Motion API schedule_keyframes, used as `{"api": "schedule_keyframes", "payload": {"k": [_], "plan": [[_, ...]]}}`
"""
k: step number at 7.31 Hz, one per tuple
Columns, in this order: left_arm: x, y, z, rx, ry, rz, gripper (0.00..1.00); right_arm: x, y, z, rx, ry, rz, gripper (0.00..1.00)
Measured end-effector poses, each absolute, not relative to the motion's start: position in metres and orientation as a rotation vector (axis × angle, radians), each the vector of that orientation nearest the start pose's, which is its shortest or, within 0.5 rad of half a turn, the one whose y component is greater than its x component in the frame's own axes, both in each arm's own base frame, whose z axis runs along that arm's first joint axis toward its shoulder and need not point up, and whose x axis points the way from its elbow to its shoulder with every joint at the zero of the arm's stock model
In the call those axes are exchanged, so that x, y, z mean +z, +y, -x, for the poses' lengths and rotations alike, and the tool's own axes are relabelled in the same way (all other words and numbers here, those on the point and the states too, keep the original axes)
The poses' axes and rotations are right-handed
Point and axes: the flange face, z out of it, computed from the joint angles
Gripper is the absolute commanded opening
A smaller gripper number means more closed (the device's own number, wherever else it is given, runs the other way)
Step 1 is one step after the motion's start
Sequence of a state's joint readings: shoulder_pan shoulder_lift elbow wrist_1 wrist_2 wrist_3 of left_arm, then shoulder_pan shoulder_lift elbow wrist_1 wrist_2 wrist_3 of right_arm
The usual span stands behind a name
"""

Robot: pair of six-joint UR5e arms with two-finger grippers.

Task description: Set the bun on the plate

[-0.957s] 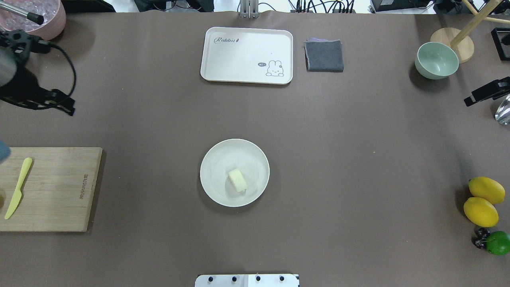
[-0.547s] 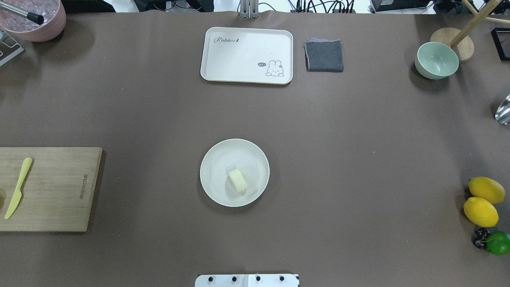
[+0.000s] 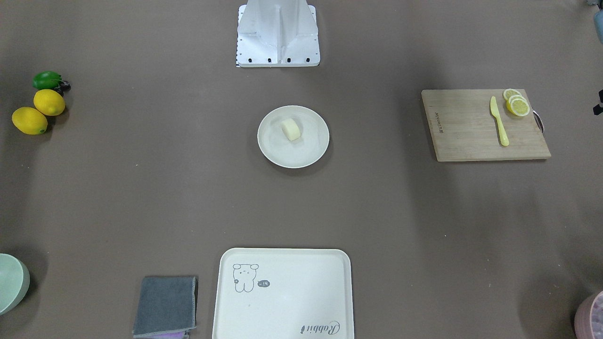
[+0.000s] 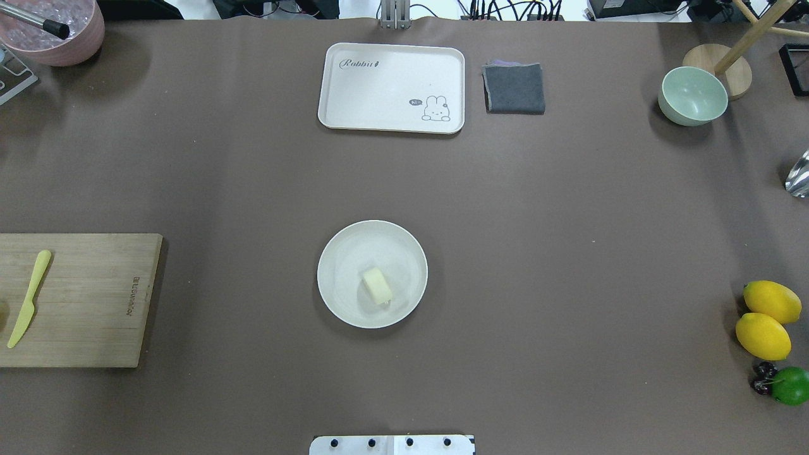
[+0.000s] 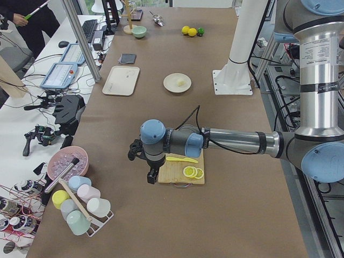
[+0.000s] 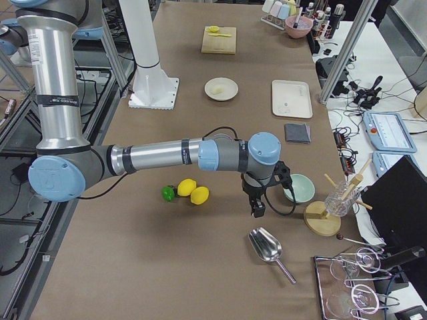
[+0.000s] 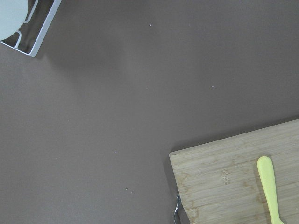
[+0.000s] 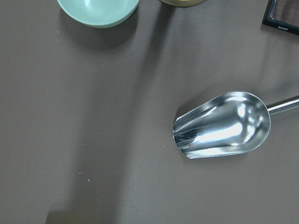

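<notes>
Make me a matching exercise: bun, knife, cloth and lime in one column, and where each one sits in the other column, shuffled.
1. bun
2. knife
3. cloth
4. lime

A. beside the tray
B. next to the lemons
C. on the plate
D. on the board

Pairs: 1-C, 2-D, 3-A, 4-B

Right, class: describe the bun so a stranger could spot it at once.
Near the middle of the brown table sits a round cream plate. The bun lies on it: a small cream-white lump, not bright yellow like the lemons at the table's edge.
</notes>
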State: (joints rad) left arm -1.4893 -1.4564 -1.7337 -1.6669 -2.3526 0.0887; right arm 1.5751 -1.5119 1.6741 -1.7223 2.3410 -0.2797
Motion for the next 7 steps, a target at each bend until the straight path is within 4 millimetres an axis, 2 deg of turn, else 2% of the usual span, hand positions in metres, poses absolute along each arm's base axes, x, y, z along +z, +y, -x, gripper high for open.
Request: {"api": "schedule_keyframes", "payload": {"k": [4, 7], "plan": [[0.621, -0.457, 0.038, 0.200, 0.779, -0.160, 0.98, 0.606, -0.501, -0.085, -0.238, -0.759, -0.108, 1.00], [0.619, -0.454, 0.044, 0.167, 0.814, -0.147, 0.98, 0.613, -0.499, -0.076, -0.246, -0.750, -0.087, 1.00]]}}
